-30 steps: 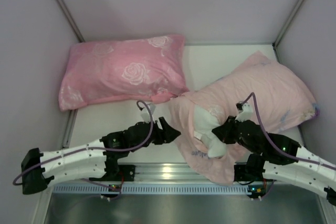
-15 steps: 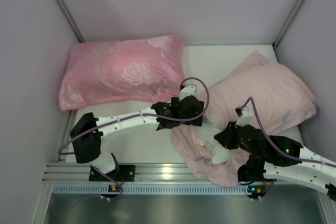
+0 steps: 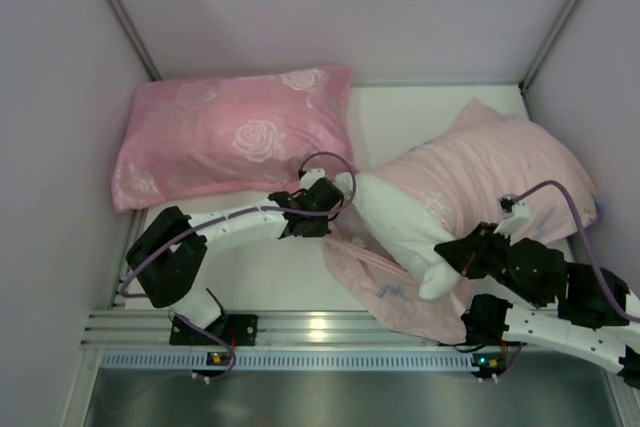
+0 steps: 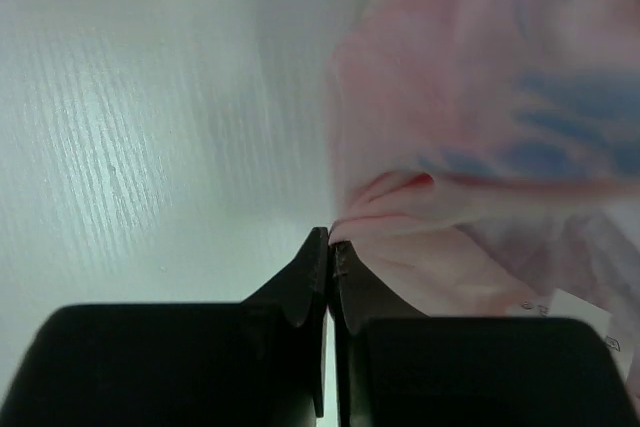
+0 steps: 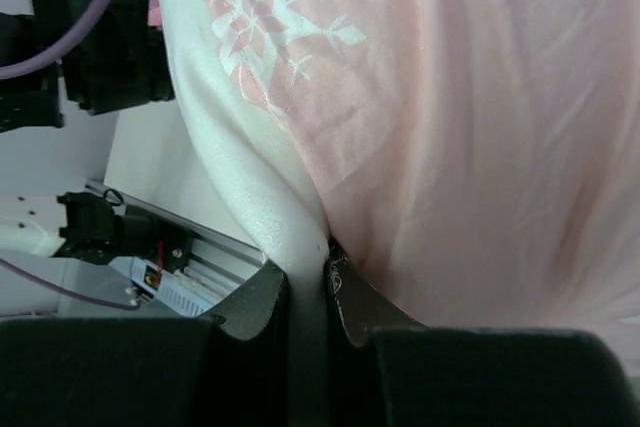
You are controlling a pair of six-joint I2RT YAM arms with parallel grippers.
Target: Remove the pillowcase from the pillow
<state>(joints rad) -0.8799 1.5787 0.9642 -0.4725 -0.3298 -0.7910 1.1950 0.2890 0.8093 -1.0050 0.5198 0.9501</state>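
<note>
Showing more pillow [image 3: 398,225] outside the pillowcase [image 3: 510,167] now.

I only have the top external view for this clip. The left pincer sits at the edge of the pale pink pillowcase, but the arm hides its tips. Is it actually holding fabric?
Observer: Yes. In the left wrist view the left pincer is shut, and a fold of the pillowcase puckers into its tips.
Operator: And the right one, is it on pillowcase or pillow?
Observer: The right wrist view shows the right pincer clamped on a white strip of the pillow. I cannot tell whether any pink is caught too.
Operator: Any print on the fabric near it?
Observer: A white snowflake shows on the pink, just above that grip.
</note>
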